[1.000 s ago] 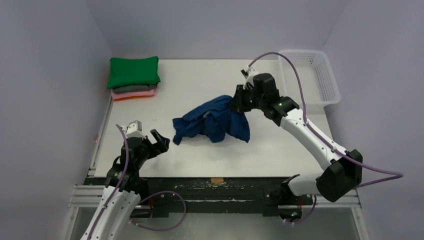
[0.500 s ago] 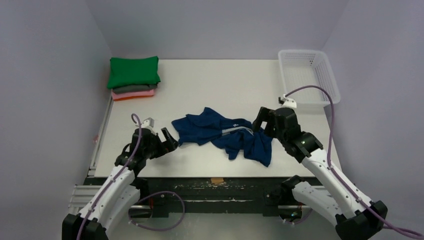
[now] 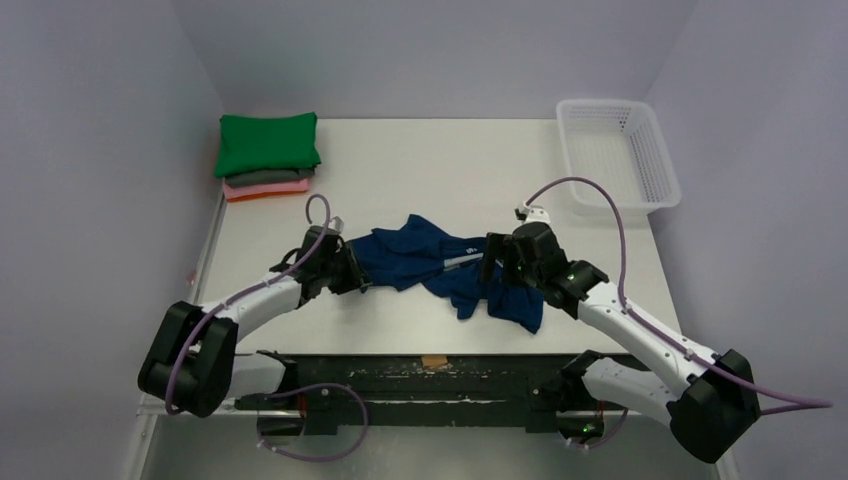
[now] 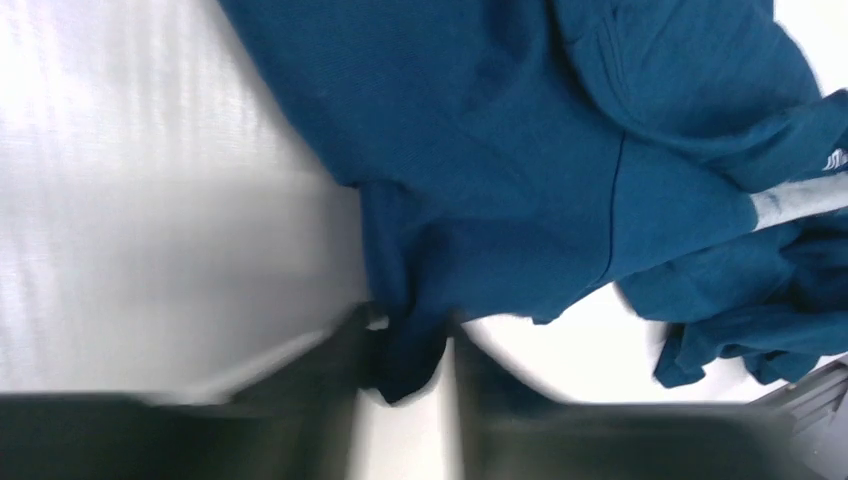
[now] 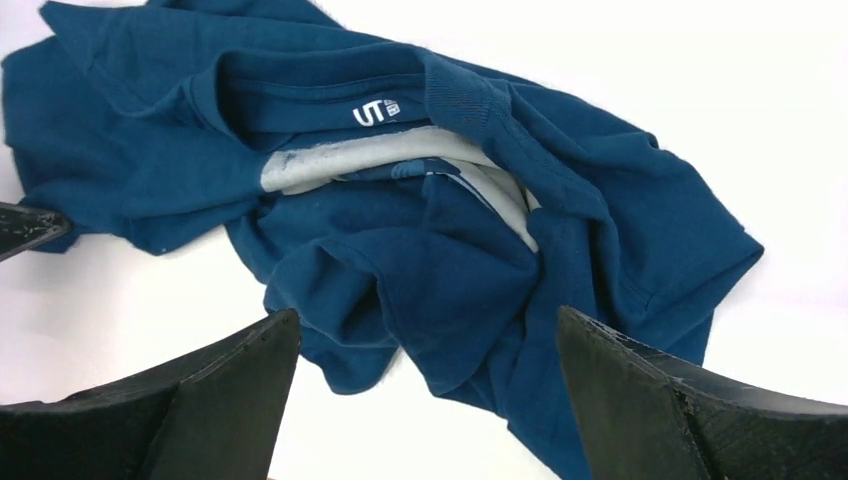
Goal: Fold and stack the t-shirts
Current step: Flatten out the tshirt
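Far left, at the back corner of the table (image 3: 420,150): stack of folded t-shirts (image 3: 268,145), green on top, grey beneath, pink-orange lowest. Parked there, by the look of it, as the finished pile, well apart from the working area.

Next, left gripper (image 3: 352,275), low at the left edge of the navy t-shirt (image 3: 420,258). Narrowed to a slim gap, fingers (image 4: 320,375) blurred in the wrist view, a corner of blue cloth filling the space between them. Apparently pinched there, probably so that this edge can be drawn out flat.

Mid-table, toward the near side: the navy shirt itself, crumpled and unfolded, neck label and a strip of pale print showing among the bunched folds.

Then right gripper (image 3: 495,265), over the right half of the heap. Spread wide, fingers (image 5: 200,400) on either side of a ridge of cloth, holding nothing; contact with the fabric impossible to tell. Poised, most likely, to take the opposite edge.

Far right: white basket (image 3: 615,150), off at the back corner, apart from the shirt.
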You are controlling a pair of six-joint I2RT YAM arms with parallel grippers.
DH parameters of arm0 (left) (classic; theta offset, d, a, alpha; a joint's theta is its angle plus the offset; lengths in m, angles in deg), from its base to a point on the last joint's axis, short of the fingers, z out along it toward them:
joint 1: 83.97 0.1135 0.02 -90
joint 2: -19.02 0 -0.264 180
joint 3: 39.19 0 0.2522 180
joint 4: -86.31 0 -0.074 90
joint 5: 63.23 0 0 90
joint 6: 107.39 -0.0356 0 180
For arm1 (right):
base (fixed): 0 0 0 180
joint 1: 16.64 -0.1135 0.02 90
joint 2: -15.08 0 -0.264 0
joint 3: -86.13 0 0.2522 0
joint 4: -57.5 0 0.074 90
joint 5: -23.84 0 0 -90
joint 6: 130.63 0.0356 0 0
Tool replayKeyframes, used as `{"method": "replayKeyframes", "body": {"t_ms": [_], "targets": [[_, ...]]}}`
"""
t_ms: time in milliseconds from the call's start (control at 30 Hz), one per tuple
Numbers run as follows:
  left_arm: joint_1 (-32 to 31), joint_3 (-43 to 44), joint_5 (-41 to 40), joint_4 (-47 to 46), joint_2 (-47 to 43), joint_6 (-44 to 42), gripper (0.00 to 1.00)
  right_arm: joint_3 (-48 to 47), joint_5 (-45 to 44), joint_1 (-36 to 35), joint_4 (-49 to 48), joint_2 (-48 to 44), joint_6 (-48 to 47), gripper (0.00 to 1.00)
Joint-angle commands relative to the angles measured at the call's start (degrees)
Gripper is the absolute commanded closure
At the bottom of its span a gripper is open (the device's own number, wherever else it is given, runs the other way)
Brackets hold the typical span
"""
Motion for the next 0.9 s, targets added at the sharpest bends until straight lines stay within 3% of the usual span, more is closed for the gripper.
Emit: {"method": "replayKeyframes", "body": {"t_ms": [0,367,467,600,767,800,833,867], "targets": [[-2.72,3.86,-1.95,-2.09,4.52,-0.44,1.00,-2.36,-8.03,-1.95,-0.66,1.28,1.79,0.03],[-3.26,2.03,-8.28,1.28,0.99,-0.96,1.00,-11.15,-13.23,-0.89,-6.08,14.65,-6.11,0.04],[-3.28,1.66,-8.08,1.21,0.99,-1.05,1.00,-13.20,-9.93,1.67,-7.85,20.14,-6.79,0.15],[-3.28,1.72,-8.17,0.95,1.31,-1.49,1.00,-13.84,-2.12,5.47,-9.95,26.95,-6.82,0.42],[-3.28,2.13,-8.64,1.44,1.59,-1.78,1.00,-11.95,-0.20,5.71,-11.05,28.24,-6.12,0.64],[-3.28,2.25,-8.62,1.54,1.58,-1.76,1.00,-11.21,-0.01,5.67,-11.26,27.76,-5.89,0.75],[-3.25,2.31,-8.66,1.57,1.54,-1.76,1.00,-10.70,0.05,5.69,-11.26,27.06,-5.57,0.98],[-3.28,2.36,-8.62,1.57,1.52,-1.76,1.00,-10.22,-0.23,5.66,-11.22,26.28,-5.23,1.00]]}}
